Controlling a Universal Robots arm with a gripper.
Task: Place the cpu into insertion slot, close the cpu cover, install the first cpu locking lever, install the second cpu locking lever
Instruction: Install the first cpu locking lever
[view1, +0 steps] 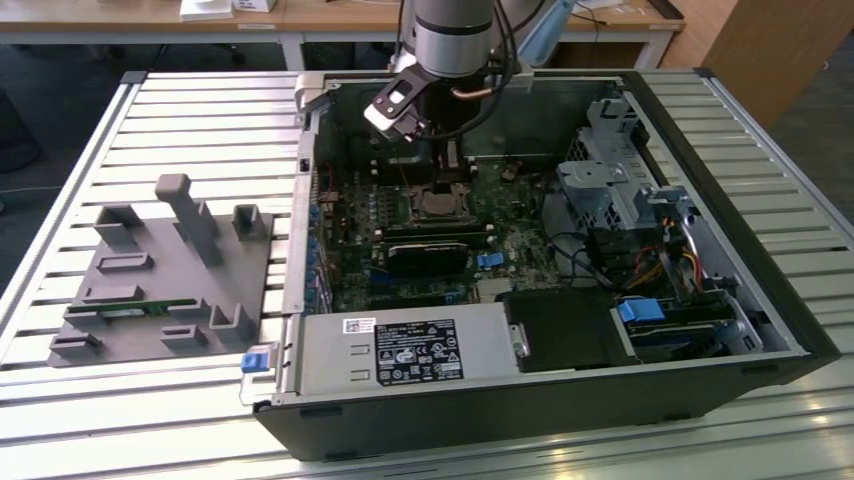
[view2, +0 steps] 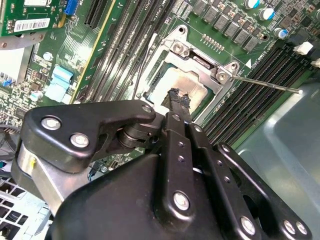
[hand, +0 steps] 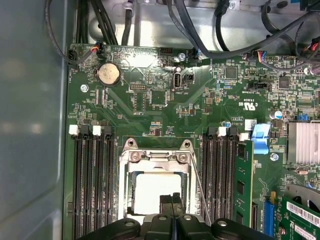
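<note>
Pointing down at the cpu, which lies under the closed cpu cover on the motherboard, the gripper has fingers pinched together, nothing between them.

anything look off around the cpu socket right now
One thing: the thin locking lever sticks out free at an angle over the memory slots instead of lying latched along the cpu cover. The cpu lies flat in the cover's cut-out, with the gripper, fingertips together, just over it. No damage visible.
</note>
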